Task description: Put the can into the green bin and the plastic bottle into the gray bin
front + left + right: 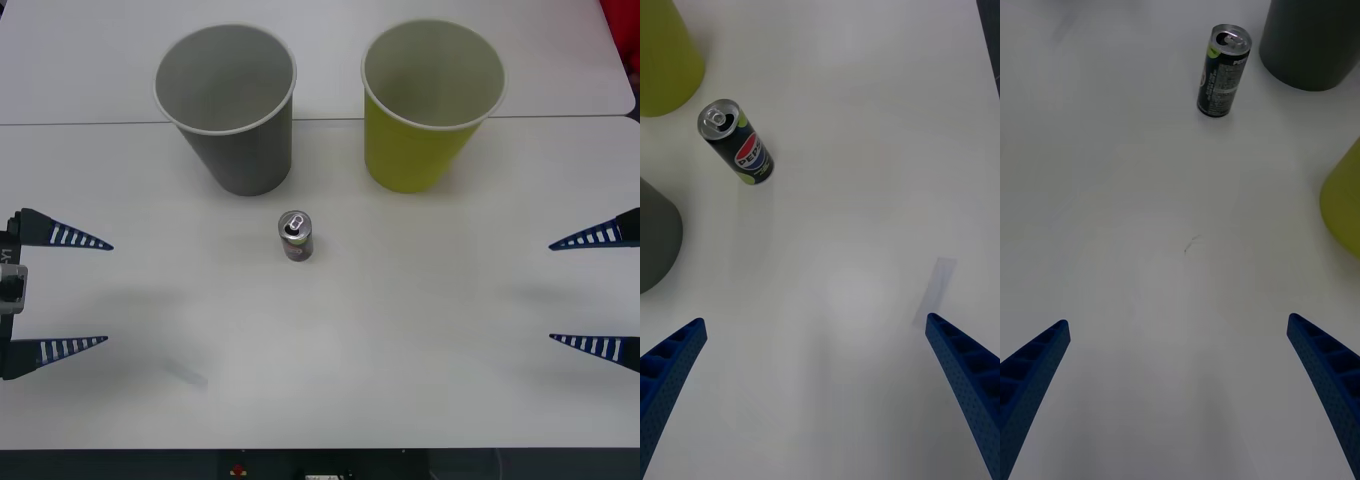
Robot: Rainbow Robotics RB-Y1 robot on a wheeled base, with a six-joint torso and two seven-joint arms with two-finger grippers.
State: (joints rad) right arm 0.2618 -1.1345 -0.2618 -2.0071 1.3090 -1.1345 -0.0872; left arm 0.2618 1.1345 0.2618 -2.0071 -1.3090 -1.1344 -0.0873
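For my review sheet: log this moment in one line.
can upright on table, unheld | gray bin, green bin behind | left tool, right tool open, apart

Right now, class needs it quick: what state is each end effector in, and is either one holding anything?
Left end effector: open, holding nothing, at the table's left edge.
Right end effector: open, holding nothing, at the right edge.

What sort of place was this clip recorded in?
Probably a lab or test bench set up for a sorting trial, not a home. A plain white table holds just a gray bin, a green bin and a can, with the open left gripper and right gripper waiting at its sides.
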